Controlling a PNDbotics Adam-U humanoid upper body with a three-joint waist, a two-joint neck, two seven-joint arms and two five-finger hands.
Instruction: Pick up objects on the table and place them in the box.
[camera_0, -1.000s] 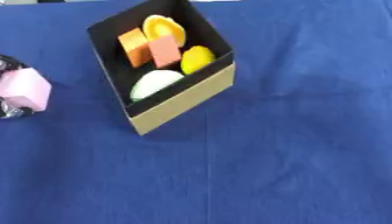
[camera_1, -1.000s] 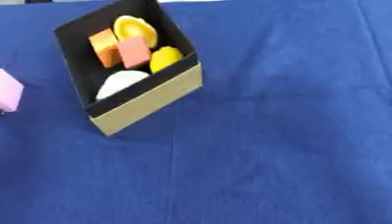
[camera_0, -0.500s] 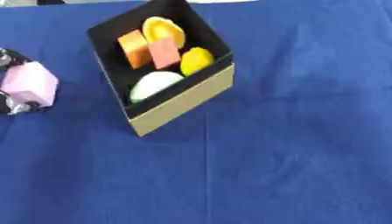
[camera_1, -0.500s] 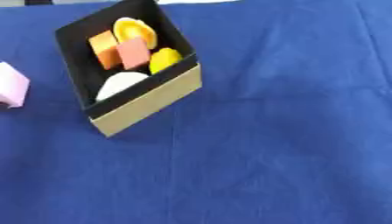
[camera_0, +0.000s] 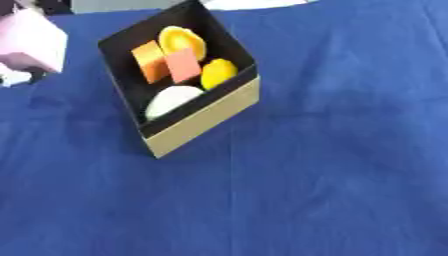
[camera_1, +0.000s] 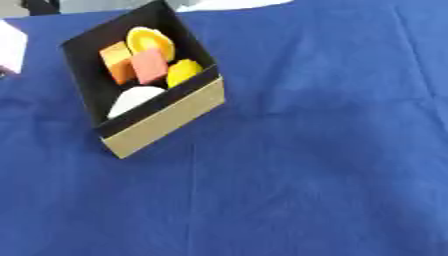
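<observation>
Your left hand shows only as a dark part under the pink block at the desk's left edge, so I cannot tell how its fingers sit on it. The box, near the far left corner, already holds an orange block, a pink piece, two yellow things and a white one. If you let go too early, the pink block could hit the rim and fall on the blue desk.

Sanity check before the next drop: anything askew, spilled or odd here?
Nothing spilled. The box sits turned at an angle on the blue cloth, with five pieces inside. A pink block is held up at the left edge by the left robot hand, barely visible.
</observation>
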